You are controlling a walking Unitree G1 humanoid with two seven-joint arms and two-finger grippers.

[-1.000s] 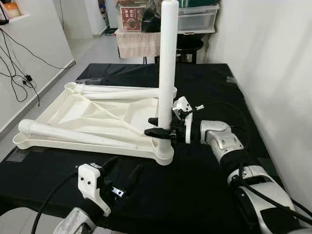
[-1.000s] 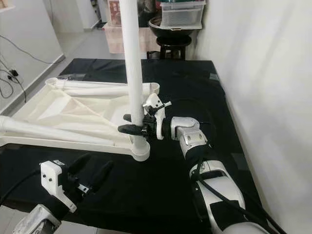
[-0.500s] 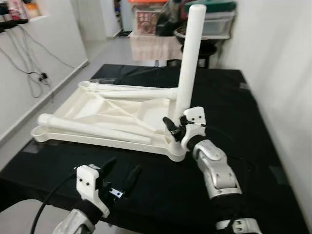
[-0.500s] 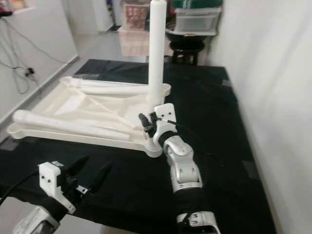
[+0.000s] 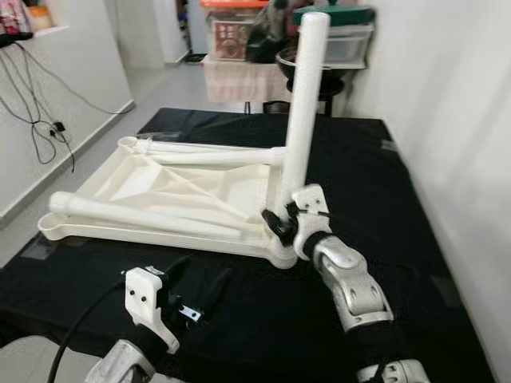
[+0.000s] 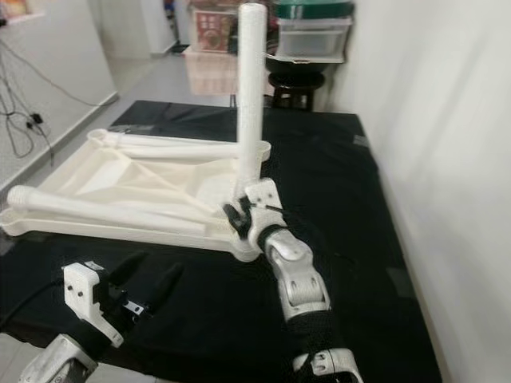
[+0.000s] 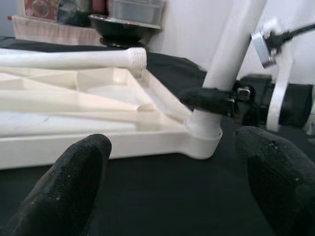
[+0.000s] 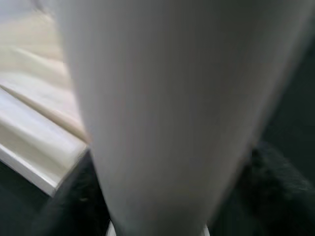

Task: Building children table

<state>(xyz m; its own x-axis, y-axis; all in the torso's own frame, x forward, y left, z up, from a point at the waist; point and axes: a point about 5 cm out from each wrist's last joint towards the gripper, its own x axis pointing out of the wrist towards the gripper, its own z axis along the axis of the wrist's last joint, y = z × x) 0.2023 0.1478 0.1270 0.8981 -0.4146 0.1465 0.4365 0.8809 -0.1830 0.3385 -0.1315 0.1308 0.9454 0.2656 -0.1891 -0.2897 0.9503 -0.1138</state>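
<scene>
The white table top (image 5: 152, 187) is lying upside down on the black tabletop (image 5: 383, 183), its ribbed underside facing up, and one white leg (image 5: 302, 104) is standing upright in the corner socket (image 5: 281, 252) nearest the robot's right side. The right gripper (image 5: 281, 222) is reaching in low, its jaws clamping the upright leg just above that socket (the right wrist view is pressed so close that the leg (image 8: 162, 113) is a pale blur across it). Three more legs are lying loose inside the upturned table top: one leg (image 5: 144, 217) is resting along the near edge, its threaded end pointing toward the robot's left, and two other legs are stretching along the far edge. The left gripper (image 5: 200, 287) is hovering over the dark cloth in front of the table top, apart from it, jaws spread wide and holding nothing; the left wrist view is looking between its fingertips (image 7: 74, 182) at the socket corner.
</scene>
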